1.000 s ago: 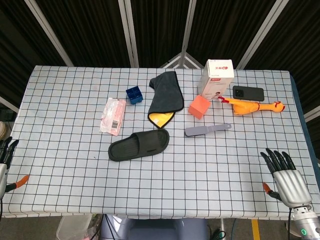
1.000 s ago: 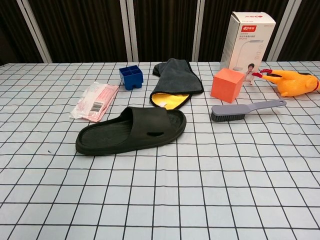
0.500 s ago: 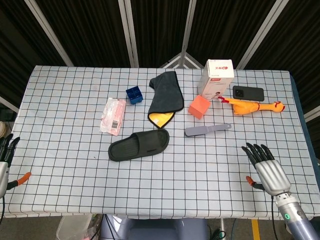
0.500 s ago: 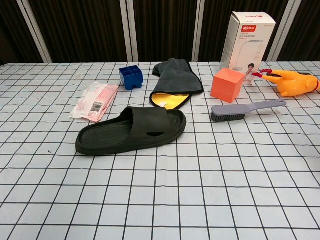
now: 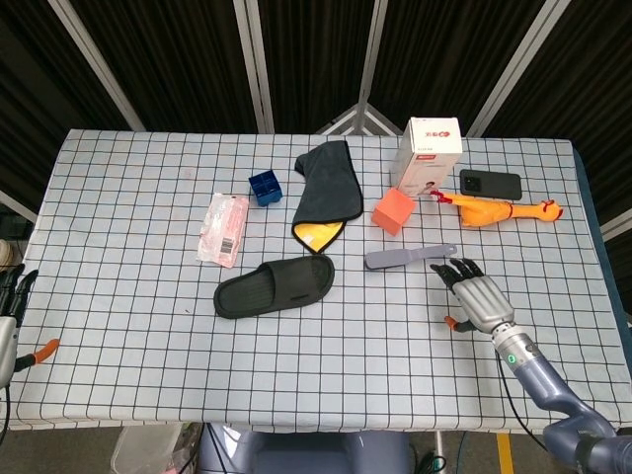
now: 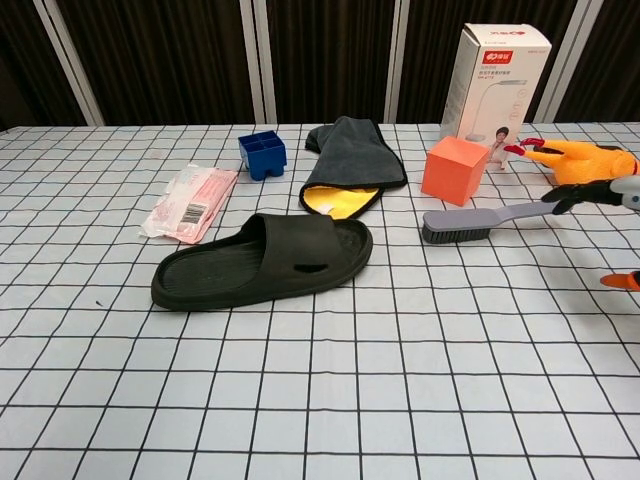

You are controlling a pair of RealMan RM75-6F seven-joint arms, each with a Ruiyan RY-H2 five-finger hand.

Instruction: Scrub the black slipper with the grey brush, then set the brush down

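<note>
The black slipper (image 5: 275, 287) lies flat near the table's middle, also in the chest view (image 6: 262, 262). The grey brush (image 5: 409, 258) lies to its right with the handle pointing right; the chest view shows the grey brush (image 6: 490, 219) bristles down. My right hand (image 5: 475, 295) hovers open just right of the handle's end, fingers spread toward it, not touching; its fingertips (image 6: 575, 195) enter the chest view at the right edge. My left hand (image 5: 10, 314) sits open at the table's left edge, far from both.
An orange cube (image 5: 393, 210), white box (image 5: 427, 154), phone (image 5: 490, 184) and rubber chicken (image 5: 499, 209) stand behind the brush. A grey-yellow cloth (image 5: 327, 193), blue holder (image 5: 265, 187) and pink packet (image 5: 224, 228) lie behind the slipper.
My right hand has travelled from the table's front right corner up and leftward to the brush handle's end. The left hand barely shifted. Slipper and brush have not moved.
</note>
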